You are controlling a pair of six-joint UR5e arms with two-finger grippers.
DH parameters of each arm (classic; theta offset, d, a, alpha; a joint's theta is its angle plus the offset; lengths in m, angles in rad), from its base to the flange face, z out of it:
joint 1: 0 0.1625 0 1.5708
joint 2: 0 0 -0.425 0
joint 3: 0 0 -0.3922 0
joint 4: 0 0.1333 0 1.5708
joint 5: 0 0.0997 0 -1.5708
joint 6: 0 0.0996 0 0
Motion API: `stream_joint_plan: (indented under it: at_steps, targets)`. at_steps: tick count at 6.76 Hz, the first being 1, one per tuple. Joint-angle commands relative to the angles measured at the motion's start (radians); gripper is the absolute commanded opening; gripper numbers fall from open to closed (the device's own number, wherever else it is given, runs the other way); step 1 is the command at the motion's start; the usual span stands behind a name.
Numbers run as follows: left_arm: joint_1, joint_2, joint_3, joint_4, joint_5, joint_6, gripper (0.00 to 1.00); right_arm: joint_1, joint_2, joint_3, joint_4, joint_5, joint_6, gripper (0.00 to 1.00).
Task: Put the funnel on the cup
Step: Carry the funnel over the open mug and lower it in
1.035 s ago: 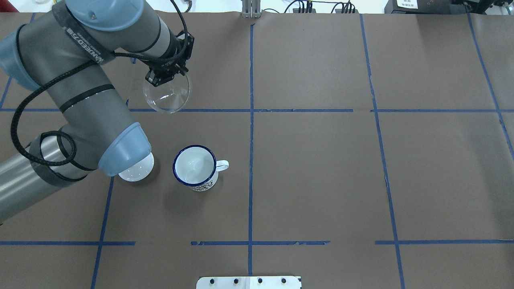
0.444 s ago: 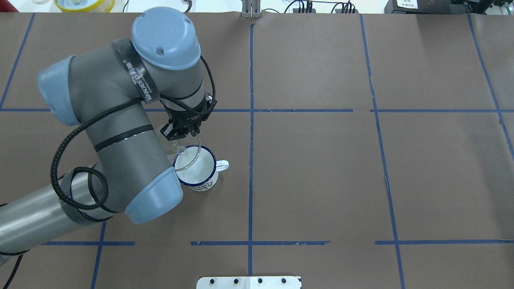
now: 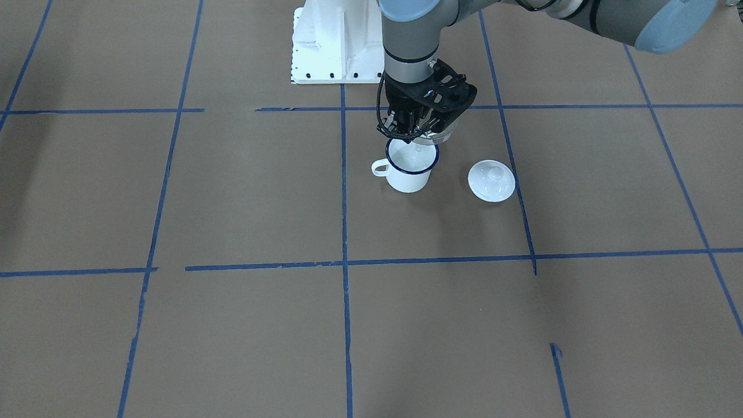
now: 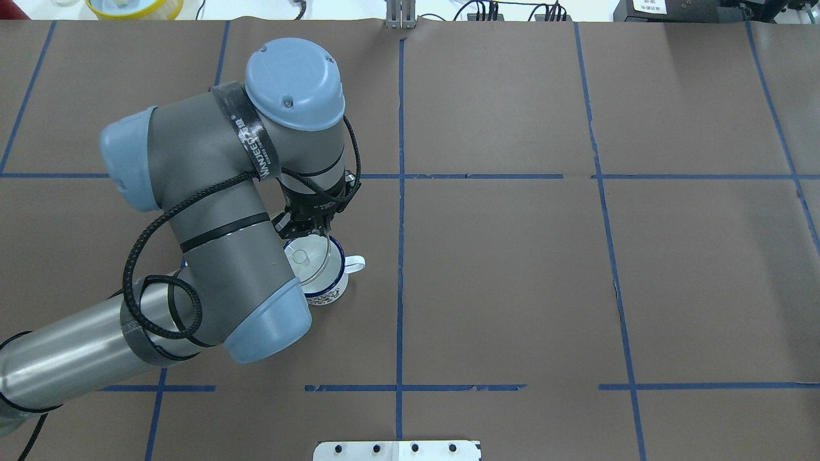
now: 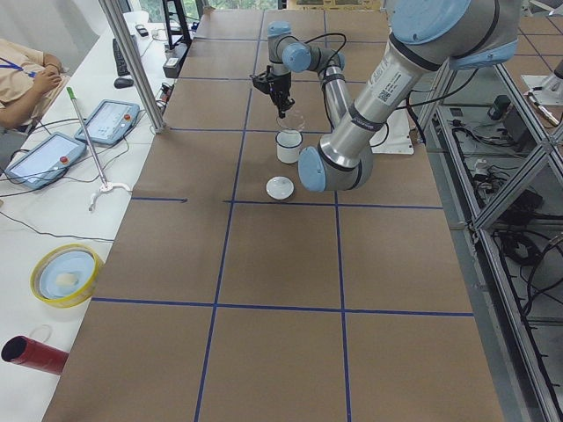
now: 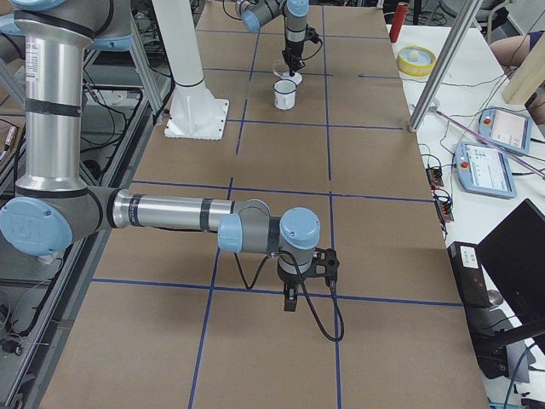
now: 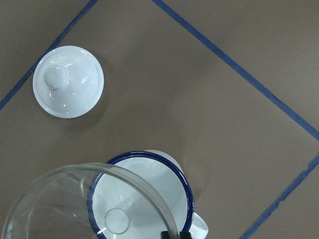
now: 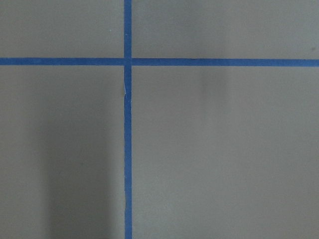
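We find the funnel above the cup, overhanging its left side. The lid lies on the table left of the cup, apart.

A wide table is covered in brown paper, marked into large squares by blue tape lines, under even light that throws only soft shadows. A white mounting plate sits at its near edge. Along the far side runs a white bench carrying two touchscreen pendants, loose cables, a yellow-rimmed dish and a red cylinder. Aluminium posts rise at the table's far edge, and an open metal frame stands behind the near side.
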Motion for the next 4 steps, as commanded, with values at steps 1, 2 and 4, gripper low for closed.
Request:
stream_joint_plan:
  at_steps: [1,2,4]
  targets:
    - [0.003,-0.011,0.055,-0.035,-0.003,0.02,0.0,0.0,0.0,0.0,0.0,0.0,0.0,1.0]
    - [0.005,-0.008,0.09,-0.068,-0.006,0.02,0.0,0.0,0.0,0.0,0.0,0.0,0.0,1.0]
    - [0.04,0.0,0.103,-0.079,-0.008,0.02,0.0,0.0,0.0,0.0,0.0,0.0,0.0,1.0]
